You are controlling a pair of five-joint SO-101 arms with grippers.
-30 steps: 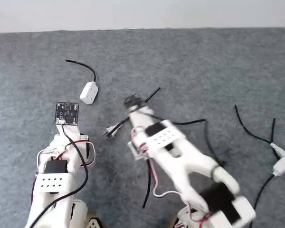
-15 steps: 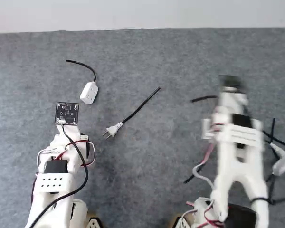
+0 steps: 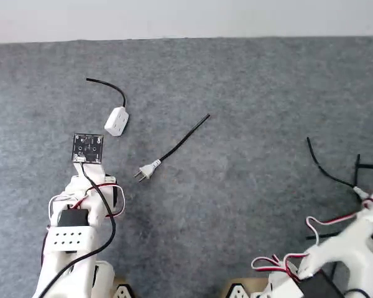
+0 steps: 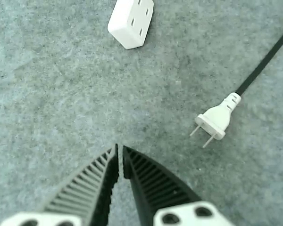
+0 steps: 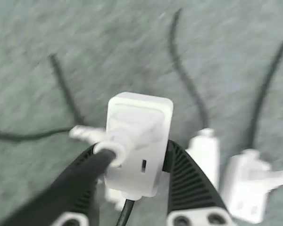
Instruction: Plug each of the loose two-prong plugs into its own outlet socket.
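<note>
A white outlet socket [image 3: 116,120] on a black cord lies at the left of the grey carpet. A loose white two-prong plug [image 3: 148,170] lies right of it, prongs toward the left arm [image 3: 81,205]. In the left wrist view my left gripper [image 4: 119,154] is shut and empty, short of that socket [image 4: 130,19] and plug [image 4: 216,123]. My right gripper [image 5: 134,148] is shut on another white outlet socket [image 5: 139,113] with a plug seated in its face. The right arm [image 3: 354,248] sits at the bottom right corner.
Black cords [image 3: 326,167] trail across the carpet at the right edge. In the right wrist view two more white plug or socket bodies [image 5: 205,150] [image 5: 250,188] lie beside the held socket. A pale wall [image 3: 186,18] borders the carpet's far side.
The right arm swung from the middle of the carpet, near the loose plug, out to the right and then back down to the bottom right corner. The left arm, plug and left socket stayed put.
</note>
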